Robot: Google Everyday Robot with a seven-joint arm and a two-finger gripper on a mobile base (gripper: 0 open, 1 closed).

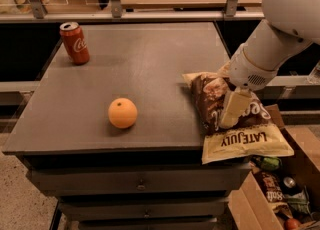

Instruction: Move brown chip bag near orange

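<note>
Camera view: the brown chip bag point(207, 99) lies at the front right corner of the desk point(140, 59), its cream end overhanging the front edge. The tool point(231, 113) rests on the bag; whether it is pinching the bag, I cannot tell. The orange point(122, 113) sits near the front edge, well apart from the bag.

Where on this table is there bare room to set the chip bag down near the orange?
The table is bare between the orange and the brown chip bag, left of the orange, and across the back from the soda can to the right edge. The front right corner is crowded: the gripper sits on the bag, which overhangs the edge.
</note>
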